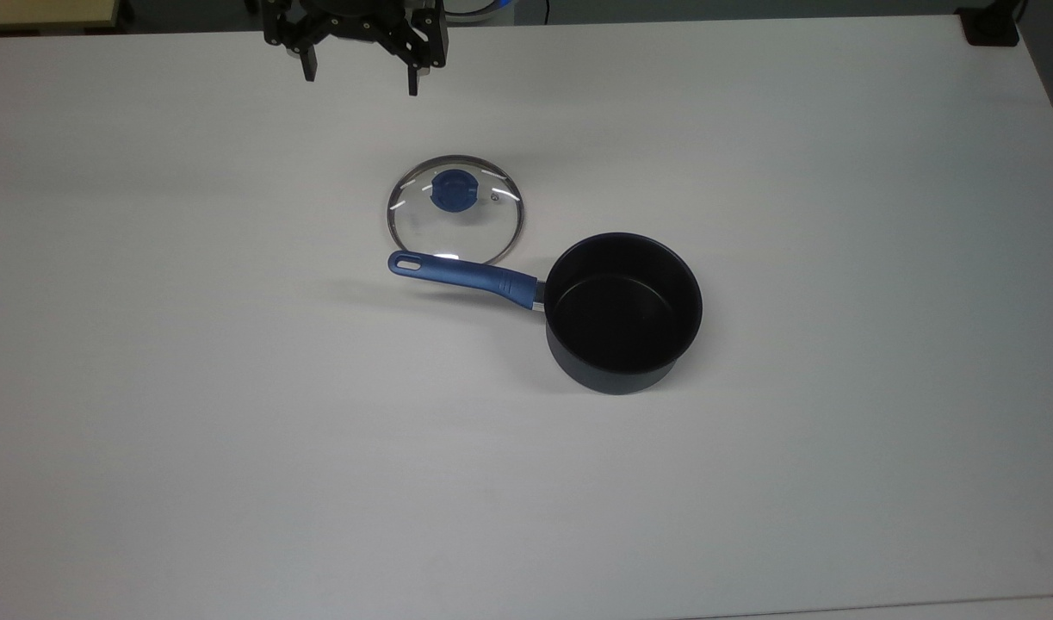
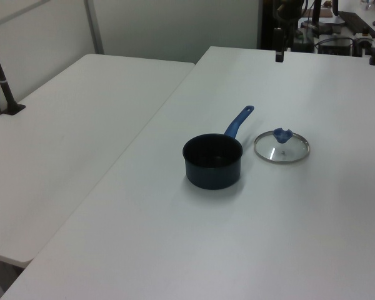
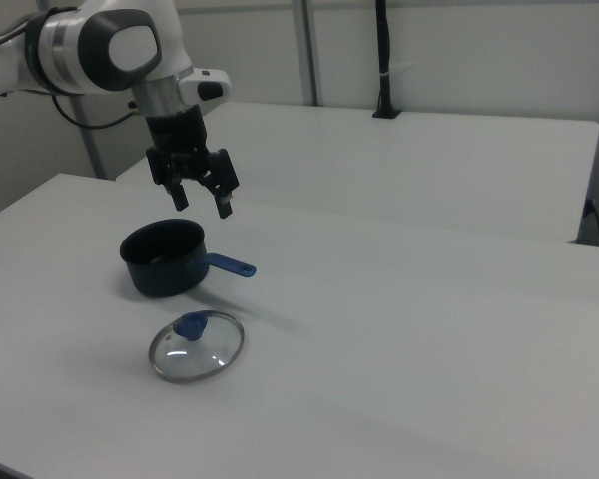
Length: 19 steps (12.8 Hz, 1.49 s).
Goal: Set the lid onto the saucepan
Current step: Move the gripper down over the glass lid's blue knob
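The lid (image 1: pixel 455 209) lies flat on the white table (image 1: pixel 233 387), a clear glass disc with a steel rim and a blue knob. Just beside it stands the saucepan (image 1: pixel 622 310), dark navy with a black inside. Its long blue handle (image 1: pixel 466 274) reaches along the lid's near edge in the top view. My gripper (image 1: pixel 361 79) hangs open and empty at the top view's upper edge, up and to the left of the lid. In the right view the gripper (image 3: pixel 204 205) is well above the saucepan (image 3: pixel 163 257), with the lid (image 3: pixel 196 345) nearer the camera. The left view has the saucepan (image 2: pixel 214 161) left of the lid (image 2: pixel 282 147).
A second white table (image 2: pixel 62 125) adjoins this one along a seam. A black clamped post (image 3: pixel 383 60) stands on that table's far edge. A black object (image 1: pixel 991 26) sits at the top view's upper right corner. The white arm (image 3: pixel 110 45) reaches in from the right view's left.
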Available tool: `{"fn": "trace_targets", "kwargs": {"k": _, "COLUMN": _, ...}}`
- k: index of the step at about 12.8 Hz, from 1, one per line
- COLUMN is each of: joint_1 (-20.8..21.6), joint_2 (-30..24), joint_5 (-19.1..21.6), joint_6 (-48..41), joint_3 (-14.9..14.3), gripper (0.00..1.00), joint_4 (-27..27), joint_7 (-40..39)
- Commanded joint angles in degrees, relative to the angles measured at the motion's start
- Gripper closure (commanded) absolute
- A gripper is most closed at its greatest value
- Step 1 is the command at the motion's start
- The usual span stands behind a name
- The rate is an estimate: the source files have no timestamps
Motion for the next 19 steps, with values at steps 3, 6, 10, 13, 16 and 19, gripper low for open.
{"fn": "trace_targets", "kwargs": {"k": 3, "joint_1": 0.17, "joint_2": -0.12, "joint_5": 0.56, "joint_6": -1.39, "joint_3": -0.63, "gripper": 0.0, "joint_4": 0.04, "joint_7": -0.97}}
{"fn": "trace_targets", "kwargs": {"k": 6, "joint_1": 0.61, "joint_2": 1.37, "joint_5": 1.87, "joint_6": -1.04, "joint_3": -0.36, "gripper": 0.0, "joint_4": -0.4, "joint_7": -0.97}}
{"fn": "trace_targets", "kwargs": {"k": 10, "joint_1": 1.4, "joint_2": 5.59, "joint_5": 3.11, "joint_6": 2.9, "joint_3": -0.01, "gripper": 0.0, "joint_4": -3.29, "joint_7": -2.37}}
{"fn": "trace_targets", "kwargs": {"k": 13, "joint_1": 3.33, "joint_2": 7.52, "joint_5": 2.23, "joint_6": 7.47, "joint_3": -0.01, "gripper": 0.0, "joint_4": -9.43, "joint_7": -3.52}}
{"fn": "trace_targets", "kwargs": {"k": 16, "joint_1": 4.22, "joint_2": 7.26, "joint_5": -0.14, "joint_6": 16.16, "joint_3": 0.08, "gripper": 0.04, "joint_4": -18.31, "joint_7": -3.52}}
{"fn": "trace_targets", "kwargs": {"k": 19, "joint_1": 5.62, "joint_2": 7.35, "joint_5": -0.23, "joint_6": 22.86, "joint_3": 0.16, "gripper": 0.07, "joint_4": -23.68, "joint_7": -3.08}}
